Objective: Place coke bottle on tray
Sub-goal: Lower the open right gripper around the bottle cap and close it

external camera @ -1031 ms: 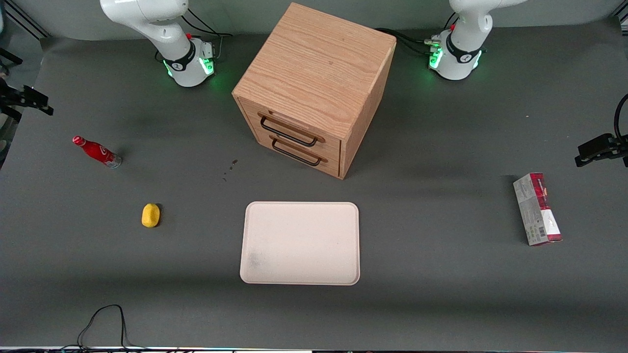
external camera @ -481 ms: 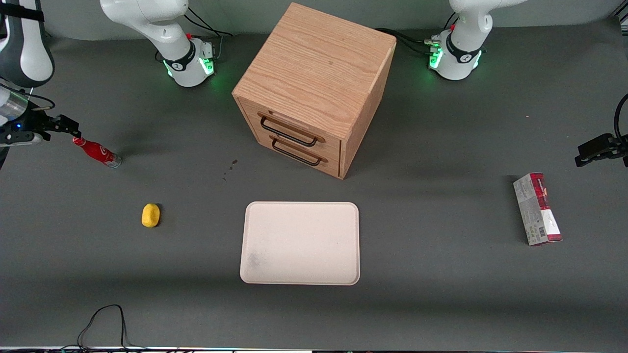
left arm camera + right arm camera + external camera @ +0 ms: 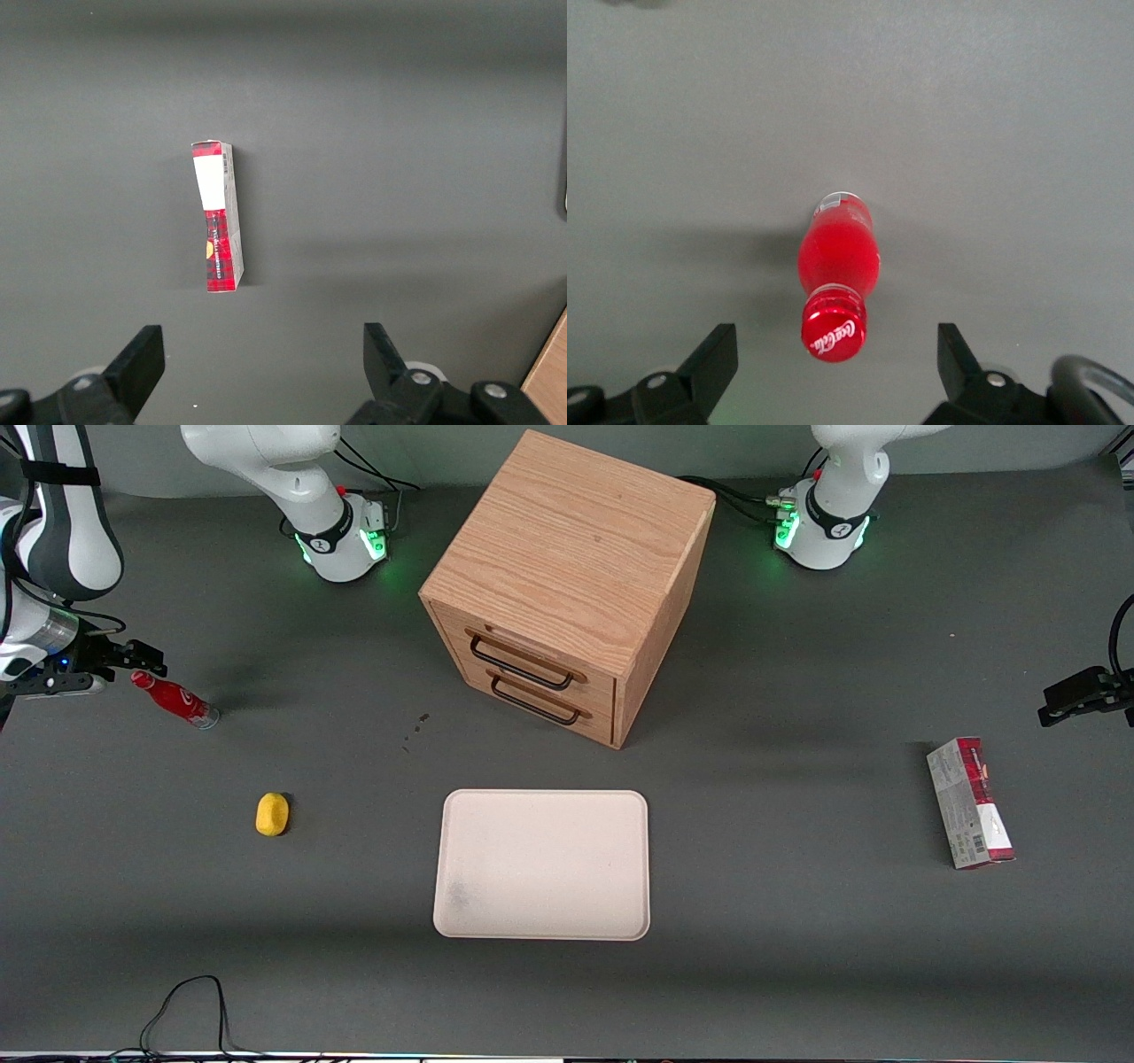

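Hangs right above the coke bottle [image 3: 836, 282], gripper [image 3: 836, 363] spread wide with nothing in it. Stands upright, red cap up between the two fingers [image 3: 713, 361]. Needs only to drop straight down, then go over to the tray [image 3: 542, 864], well apart toward the table's middle.

Gripper [image 3: 133, 664] sits above the coke bottle [image 3: 174, 698] cap, fingers spread wide with the bottle [image 3: 837, 279] between them, bare table [image 3: 797, 974] on every side of it. Between bottle and tray [image 3: 542, 864] only a yellow object [image 3: 272, 814], nearer the front camera than the bottle. Wooden drawer cabinet [image 3: 567, 584] stands farther back than the tray, apart from it. Carton [image 3: 970, 802] lies well off toward the parked arm's end.
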Controlling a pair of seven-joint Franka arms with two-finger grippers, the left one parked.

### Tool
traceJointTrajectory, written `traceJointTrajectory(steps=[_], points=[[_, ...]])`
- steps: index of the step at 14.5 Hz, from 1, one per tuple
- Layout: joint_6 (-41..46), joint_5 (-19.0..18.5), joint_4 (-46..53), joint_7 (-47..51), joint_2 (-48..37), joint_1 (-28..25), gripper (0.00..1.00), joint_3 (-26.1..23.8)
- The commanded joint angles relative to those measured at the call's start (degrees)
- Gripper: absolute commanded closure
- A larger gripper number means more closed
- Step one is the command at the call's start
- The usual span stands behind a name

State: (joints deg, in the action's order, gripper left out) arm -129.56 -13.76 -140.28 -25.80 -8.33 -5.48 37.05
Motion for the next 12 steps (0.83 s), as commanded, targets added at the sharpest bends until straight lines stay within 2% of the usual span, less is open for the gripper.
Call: traceJointTrajectory(steps=[1, 7, 8, 10, 12], points=[[-1.66, -0.47, -0.17, -1.36, 1.56, -0.67, 0.0, 0.83], [-3.42, -0.47, -0.08, -1.71, 3.06, -0.67, 0.0, 0.74], [-3.33, -0.47, -0.08, -1.71, 2.97, -0.76, 0.06, 0.74], [-2.72, -0.47, 0.01, -1.71, 2.88, -0.93, 0.42, 0.74], [-2.02, -0.47, 0.18, -1.71, 2.79, -2.16, 0.74, 0.74]])
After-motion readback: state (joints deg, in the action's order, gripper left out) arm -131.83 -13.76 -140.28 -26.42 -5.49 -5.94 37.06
